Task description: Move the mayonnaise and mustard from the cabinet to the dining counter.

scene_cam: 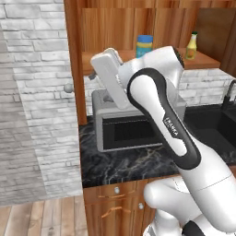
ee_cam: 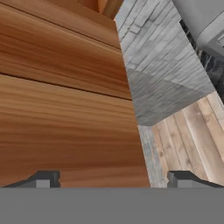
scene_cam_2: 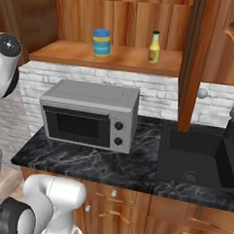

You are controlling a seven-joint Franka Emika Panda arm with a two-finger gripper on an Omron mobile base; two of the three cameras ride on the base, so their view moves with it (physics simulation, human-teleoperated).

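— Where do we stand with the two condiments?

— Both are on the open shelf of the reddish-brown wooden wall cabinet point(scene_cam_2: 69, 53). The mayonnaise, a short squat jar with a blue lid and pale yellow middle point(scene_cam_2: 101, 43), stands upright towards the left of the shelf; the mustard, a slim yellow bottle with a dark green cap point(scene_cam_2: 154, 47), stands upright to its right, well apart from it. Neither has been lifted, so we judge the task to be at its first step: reaching for the first item.

— And our gripper point(ee_cam: 113, 177)?

— In the hand view its jaws are spread wide, with nothing between them. They face a broad plank of reddish-brown wood, most likely the open cabinet door point(scene_cam: 73, 60), with grey brick wall point(ee_cam: 153, 65) and pale floorboards point(ee_cam: 192, 135) beyond. So the hand is not yet aimed at either condiment.

— What does the next move call for, then?

— We think the hand must turn away from the door and come round towards the shelf, above the grey microwave point(scene_cam_2: 90, 115) on the black marble desk point(scene_cam_2: 111, 167). The jar is the nearer-looking target from the arm's side. We would keep the jaws wide, since the jar is broad, and come in level so we do not tip it.
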